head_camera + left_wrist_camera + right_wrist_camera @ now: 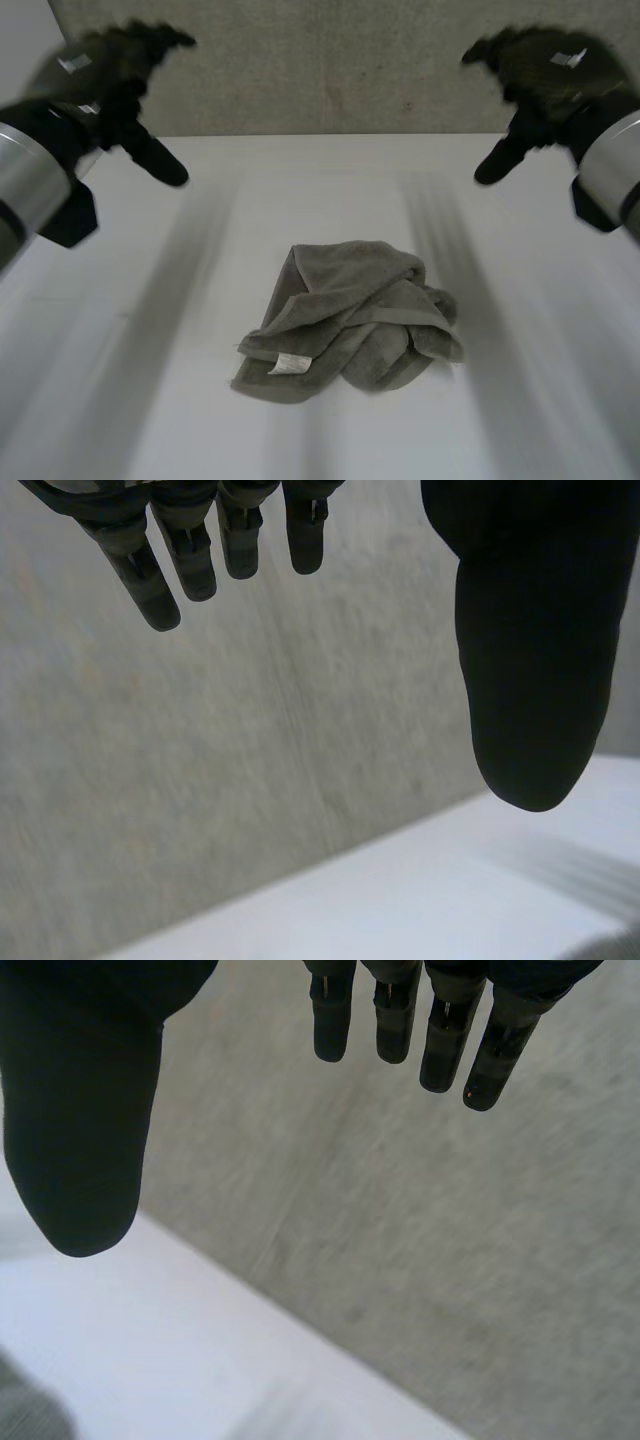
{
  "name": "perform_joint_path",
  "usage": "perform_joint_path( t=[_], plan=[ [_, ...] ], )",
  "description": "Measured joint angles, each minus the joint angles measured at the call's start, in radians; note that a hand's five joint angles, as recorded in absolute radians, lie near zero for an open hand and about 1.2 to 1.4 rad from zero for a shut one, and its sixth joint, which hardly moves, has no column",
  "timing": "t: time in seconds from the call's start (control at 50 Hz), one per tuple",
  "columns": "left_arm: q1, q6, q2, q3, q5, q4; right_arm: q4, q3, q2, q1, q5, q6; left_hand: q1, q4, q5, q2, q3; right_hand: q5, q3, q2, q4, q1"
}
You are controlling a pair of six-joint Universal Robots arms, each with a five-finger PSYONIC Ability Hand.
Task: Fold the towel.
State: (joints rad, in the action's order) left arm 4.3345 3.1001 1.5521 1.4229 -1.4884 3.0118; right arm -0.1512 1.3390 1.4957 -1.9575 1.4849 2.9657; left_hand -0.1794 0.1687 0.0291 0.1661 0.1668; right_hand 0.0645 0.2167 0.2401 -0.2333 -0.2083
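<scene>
A grey-green towel (350,318) lies crumpled in a heap on the middle of the white table (150,400), a small white label (290,363) showing at its near edge. My left hand (110,75) hangs high above the table's far left, open and holding nothing. My right hand (540,75) hangs high at the far right, open and empty too. Both are well clear of the towel. In the left wrist view my left hand's fingers (190,550) are straight, apart from the thumb. The right wrist view has my right hand's fingers (440,1030) straight as well.
A grey concrete wall (330,70) rises behind the table's far edge. A sliver of the towel (30,1415) lies beyond my right thumb in the right wrist view.
</scene>
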Motion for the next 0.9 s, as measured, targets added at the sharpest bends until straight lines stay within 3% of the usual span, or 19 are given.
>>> perform_joint_path(
  t=[0.24,0.38,0.52,0.54,0.58,0.6,0.62,0.66,0.68,0.76,0.9],
  plan=[
    [0.008,0.000,0.149,0.098,-0.007,0.047,-0.008,0.043,-0.216,-0.166,-0.038,-0.087,0.000,0.000,0.000,-0.001,0.000,0.000,0.000,0.000,0.000,0.000],
    [0.090,0.003,0.170,0.222,-0.008,0.159,0.062,0.024,-0.388,-0.322,-0.137,-0.095,0.000,0.000,0.000,-0.001,0.000,0.000,0.000,0.000,0.000,0.000],
    [0.150,0.009,0.203,0.263,-0.006,0.189,0.154,0.003,-0.494,-0.391,-0.160,-0.128,0.000,0.000,0.000,-0.001,0.000,0.015,0.020,0.013,-0.016,-0.013],
    [0.165,0.009,0.219,0.268,-0.003,0.190,0.179,-0.010,-0.528,-0.401,-0.150,-0.156,0.000,0.000,0.000,-0.001,0.000,0.342,0.374,0.377,-0.361,-0.348],
    [0.176,0.010,0.241,0.271,0.001,0.191,0.198,-0.024,-0.554,-0.406,-0.129,-0.190,0.000,0.000,0.000,-0.001,0.000,0.596,0.669,0.662,-0.632,-0.582],
    [0.177,0.010,0.247,0.270,0.001,0.191,0.206,-0.032,-0.565,-0.406,-0.108,-0.215,0.000,0.000,0.000,-0.001,0.000,0.596,0.669,0.662,-0.632,-0.582],
    [0.177,0.010,0.254,0.269,0.002,0.192,0.211,-0.037,-0.568,-0.405,-0.094,-0.229,0.000,0.000,0.000,-0.001,0.000,0.780,0.848,0.843,-0.822,-0.723],
    [0.176,0.010,0.266,0.267,0.003,0.193,0.217,-0.044,-0.565,-0.403,-0.068,-0.252,0.000,0.000,0.000,-0.001,0.000,0.780,0.848,0.843,-0.822,-0.723],
    [0.173,0.010,0.277,0.264,0.004,0.194,0.220,-0.047,-0.553,-0.398,-0.044,-0.270,0.000,0.000,0.000,-0.001,0.000,0.902,0.960,0.934,-0.949,-0.771],
    [0.152,0.009,0.311,0.243,0.011,0.203,0.224,-0.037,-0.474,-0.361,-0.009,-0.296,0.000,0.000,0.000,-0.001,0.000,0.904,0.964,0.934,-0.956,-0.771],
    [0.044,0.003,0.434,0.119,0.046,0.223,0.199,0.034,-0.222,-0.251,-0.083,-0.284,0.000,0.000,0.000,-0.001,0.000,0.909,0.964,0.934,-0.957,-0.771]
  ],
)
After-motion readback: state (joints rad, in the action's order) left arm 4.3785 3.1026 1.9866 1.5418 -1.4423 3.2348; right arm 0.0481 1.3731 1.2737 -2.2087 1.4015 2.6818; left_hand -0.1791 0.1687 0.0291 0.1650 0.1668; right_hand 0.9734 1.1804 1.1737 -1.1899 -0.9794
